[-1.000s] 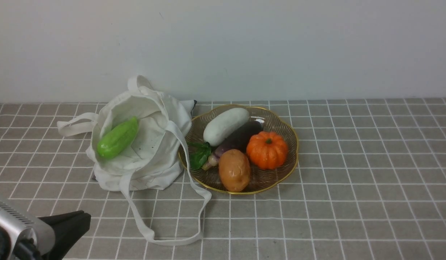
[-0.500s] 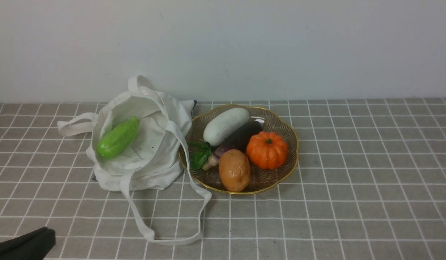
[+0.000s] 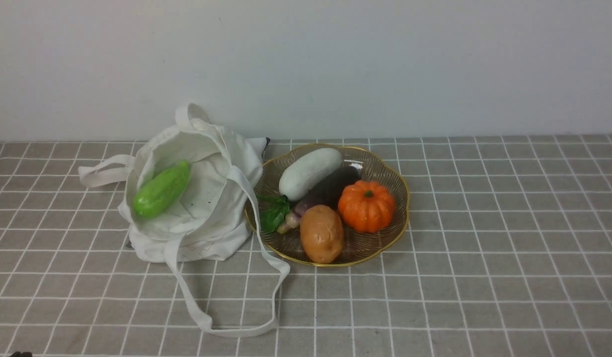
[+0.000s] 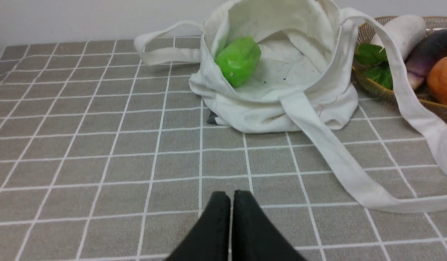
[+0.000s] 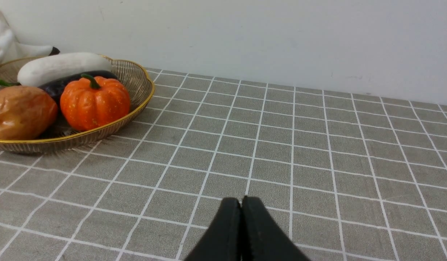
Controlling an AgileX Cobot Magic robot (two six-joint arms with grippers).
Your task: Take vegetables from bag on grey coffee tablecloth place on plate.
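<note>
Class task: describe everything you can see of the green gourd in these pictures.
The green gourd is bright, glossy and lightly ridged, oblong, and looks like plastic. It lies tilted inside the open off-white bag, leaning against the bag's left inner wall, touching only cloth. It is whole. No end effector touches it.

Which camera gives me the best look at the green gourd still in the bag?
The left wrist view: the green gourd sits large and close inside the open bag, unobstructed. The front view shows the gourd whole too, but smaller and farther off. The right wrist view does not show it at all.
</note>
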